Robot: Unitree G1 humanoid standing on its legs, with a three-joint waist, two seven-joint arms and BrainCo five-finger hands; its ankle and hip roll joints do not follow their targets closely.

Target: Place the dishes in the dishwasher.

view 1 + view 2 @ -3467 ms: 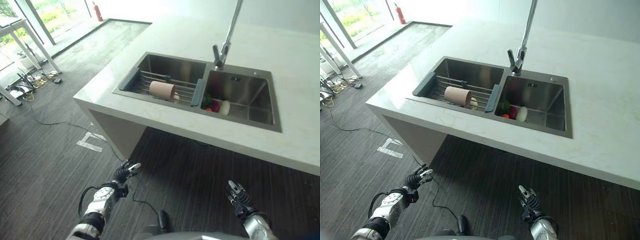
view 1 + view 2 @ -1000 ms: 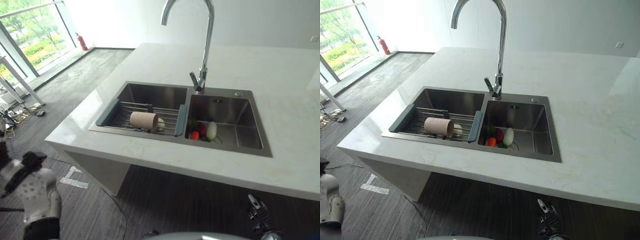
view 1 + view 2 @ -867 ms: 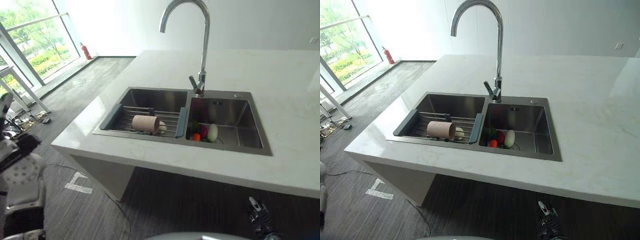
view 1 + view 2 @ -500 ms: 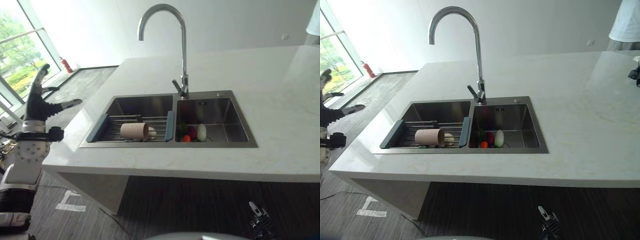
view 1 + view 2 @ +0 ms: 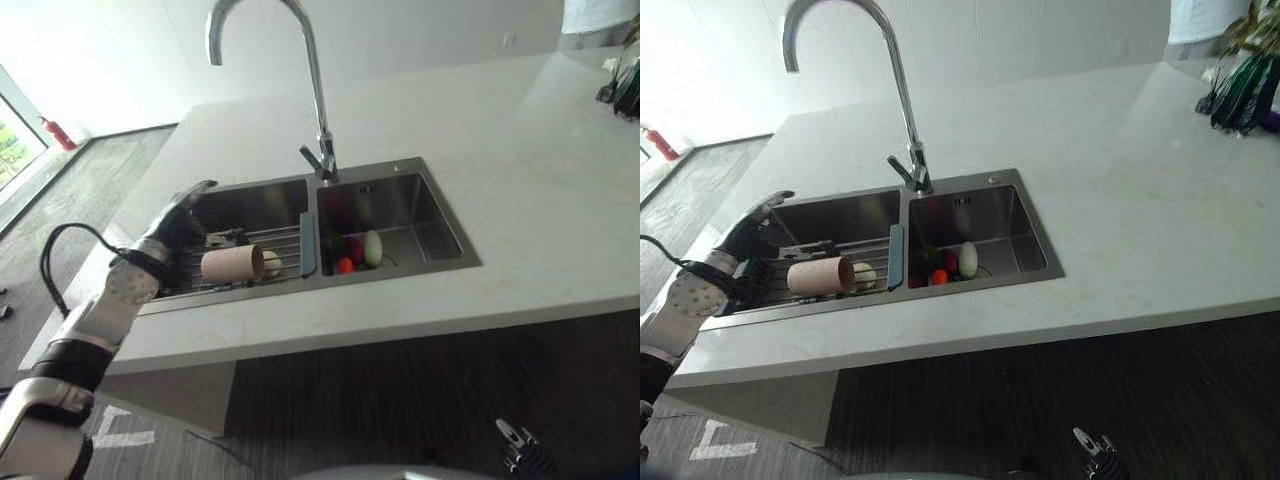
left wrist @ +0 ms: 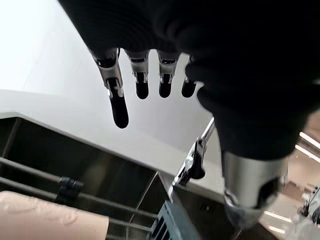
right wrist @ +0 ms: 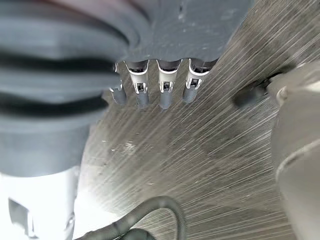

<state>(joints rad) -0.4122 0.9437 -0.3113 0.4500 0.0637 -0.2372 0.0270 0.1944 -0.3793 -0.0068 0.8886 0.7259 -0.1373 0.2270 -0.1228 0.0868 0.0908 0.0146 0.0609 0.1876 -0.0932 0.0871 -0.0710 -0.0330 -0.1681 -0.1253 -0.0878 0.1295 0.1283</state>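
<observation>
A white stone tabletop (image 5: 1120, 200) carried a double steel sink (image 5: 1035, 262) set toward its left end, with a tall curved tap (image 5: 902, 110) standing at the back edge between the two basins. Across the left basin lay a wire rack (image 5: 285, 262) with blue-grey end pieces, and on it a beige cup (image 5: 232, 264) lay on its side, its open mouth facing the divider. A small pale rounded object (image 5: 271, 263) sat just beside the cup's mouth, partly hidden by it. In the right basin, close to the divider, were an orange-red piece (image 5: 344, 266), a dark red piece (image 5: 354, 248) and a white oval piece (image 5: 373, 248), all bunched together.

The left hand (image 5: 178, 222) was over the left end of the rack, at the sink's left rim, near the cup's closed end but apart from it. Its fingers (image 6: 115, 90) were straight and spread, holding nothing, and the cup (image 6: 50, 220) showed beneath them in the left wrist view.

The right hand (image 5: 1095, 455) hung low, well below the tabletop's front edge, over the dark striped floor (image 5: 990, 410). Its fingers (image 7: 165, 85) were relaxed and empty.

At the far right corner of the tabletop stood a plant with green leaves (image 5: 1240, 90), and a person in a white top (image 5: 1200, 20) stood behind that corner.
</observation>
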